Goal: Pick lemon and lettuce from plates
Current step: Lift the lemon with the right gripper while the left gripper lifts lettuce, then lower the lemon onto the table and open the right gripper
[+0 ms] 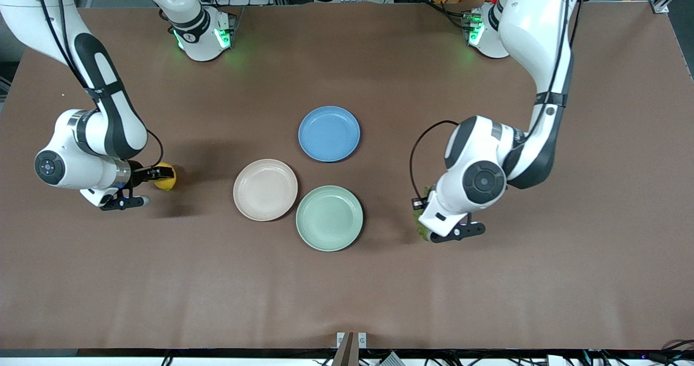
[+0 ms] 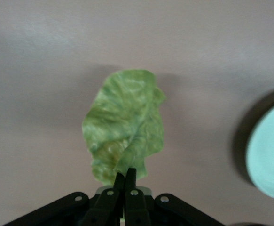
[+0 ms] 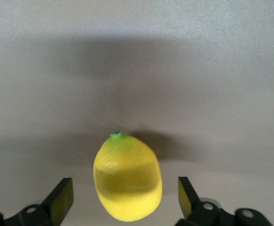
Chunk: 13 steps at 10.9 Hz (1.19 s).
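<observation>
Mint plate (bare); left fingers pinch lettuce, right fingers straddle lemon, spread.

Even overhead light, soft shadows pooling under both arms on the brown surface. Green glow at the arm bases. Both wrist views soft, slightly blurred, shadow bands across the background.

Oval lemon: plain yellow skin, small green nub at the tip. Wrinkled lettuce leaf: mottled light and darker green, with pale veining. Three round shallow plates: one beige-pink, one pale mint green, one blue, all unpatterned. Tabletop: uniform matte brown.
</observation>
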{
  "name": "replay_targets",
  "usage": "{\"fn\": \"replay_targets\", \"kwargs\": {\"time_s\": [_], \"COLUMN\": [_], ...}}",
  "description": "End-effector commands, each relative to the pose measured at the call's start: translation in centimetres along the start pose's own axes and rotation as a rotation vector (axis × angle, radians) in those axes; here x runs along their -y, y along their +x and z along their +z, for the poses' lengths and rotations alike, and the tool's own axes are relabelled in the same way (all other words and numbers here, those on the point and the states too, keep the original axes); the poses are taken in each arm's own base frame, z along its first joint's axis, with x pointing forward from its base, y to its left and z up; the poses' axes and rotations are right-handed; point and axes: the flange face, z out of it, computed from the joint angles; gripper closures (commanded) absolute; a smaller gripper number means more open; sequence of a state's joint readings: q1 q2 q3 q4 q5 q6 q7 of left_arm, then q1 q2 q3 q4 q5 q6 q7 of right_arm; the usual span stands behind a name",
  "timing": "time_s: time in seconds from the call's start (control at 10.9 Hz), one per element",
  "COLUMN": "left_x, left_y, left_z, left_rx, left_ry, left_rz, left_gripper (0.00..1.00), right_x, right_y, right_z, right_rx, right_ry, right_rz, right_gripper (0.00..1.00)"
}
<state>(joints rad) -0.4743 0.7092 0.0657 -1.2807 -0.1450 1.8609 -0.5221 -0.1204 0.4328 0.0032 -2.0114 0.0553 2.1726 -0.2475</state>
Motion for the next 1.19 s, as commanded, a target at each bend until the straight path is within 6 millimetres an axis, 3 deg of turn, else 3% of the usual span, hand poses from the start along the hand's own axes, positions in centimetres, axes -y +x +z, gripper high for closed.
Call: {"fn": "replay_targets", "kwargs": {"time_s": [0.0, 0.18, 0.37, 0.55, 0.64, 0.82, 1.1], "left_x": [5.7, 8.9, 11.2, 12.4, 12.8, 13.4, 15.6], "left_y": [1.6, 2.3, 2.7, 3.0, 3.0, 3.3, 3.9], "left_z": [-1.5, -1.7, -1.1, 0.1, 1.0, 2.6, 3.2], "left_rx": [0.053, 0.101, 0.159, 0.188, 0.205, 0.217, 0.233], "left_ry": [0.033, 0.041, 0.05, 0.056, 0.062, 0.117, 0.113], "left_rz": [0.083, 0.13, 0.133, 0.12, 0.127, 0.169, 0.146], "left_gripper": [1.0, 1.0, 1.0, 1.0, 1.0, 1.0, 1.0], "right_x": [0.5, 0.6, 2.1, 4.8, 5.2, 5.2, 5.4], "right_y": [-0.9, -1.5, -3.1, -4.8, -5.6, -7.5, -10.9], "right_z": [-0.9, -2.3, -5.9, -10.6, -12.4, -15.0, -19.1], "right_rx": [0.0, -0.007, -0.01, -0.063, -0.084, -0.106, -0.198], "right_ry": [-0.005, 0.002, 0.001, -0.014, -0.017, -0.018, -0.027], "right_rz": [0.023, 0.031, 0.044, 0.104, 0.106, 0.112, 0.121], "right_gripper": [0.0, 0.0, 0.0, 0.0, 0.0, 0.0, 0.0]}}
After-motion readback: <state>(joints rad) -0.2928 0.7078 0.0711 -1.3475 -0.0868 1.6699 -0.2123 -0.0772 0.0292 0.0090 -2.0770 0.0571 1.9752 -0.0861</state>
